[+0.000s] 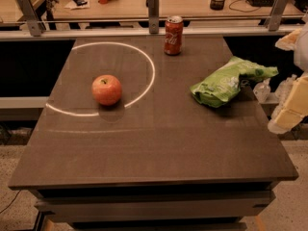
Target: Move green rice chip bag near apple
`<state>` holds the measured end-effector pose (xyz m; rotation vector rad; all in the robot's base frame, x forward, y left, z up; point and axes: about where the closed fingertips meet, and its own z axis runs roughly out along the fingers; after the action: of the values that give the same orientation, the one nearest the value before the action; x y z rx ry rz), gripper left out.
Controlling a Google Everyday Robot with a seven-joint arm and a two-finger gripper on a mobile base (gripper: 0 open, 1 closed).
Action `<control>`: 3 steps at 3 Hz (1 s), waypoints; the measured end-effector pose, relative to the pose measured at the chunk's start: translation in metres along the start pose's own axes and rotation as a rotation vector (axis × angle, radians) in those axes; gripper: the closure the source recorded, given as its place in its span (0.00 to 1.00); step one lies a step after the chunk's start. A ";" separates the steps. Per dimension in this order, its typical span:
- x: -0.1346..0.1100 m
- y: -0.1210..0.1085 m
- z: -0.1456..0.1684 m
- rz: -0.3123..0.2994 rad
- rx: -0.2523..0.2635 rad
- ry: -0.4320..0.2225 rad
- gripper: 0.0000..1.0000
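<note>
At the right edge of the surface (159, 143), the green rice chip bag (226, 83) lay crumpled, one end overhanging the rim just beside the tool (269, 89). The tool was open, and did not grip the bag. The apple (107, 89) sat well to the left inside a white ring (149, 61), with bare surface between apple and bag. A red soda can (173, 35) stood near the back edge. The arm (293, 105) was cut off by the frame.
</note>
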<state>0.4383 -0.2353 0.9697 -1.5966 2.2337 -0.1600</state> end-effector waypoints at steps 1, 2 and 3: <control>0.023 -0.009 0.020 0.037 0.082 -0.040 0.00; 0.046 -0.020 0.041 0.057 0.163 -0.099 0.00; 0.050 -0.051 0.053 0.044 0.262 -0.191 0.00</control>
<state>0.4898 -0.2930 0.9245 -1.3630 2.0080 -0.2645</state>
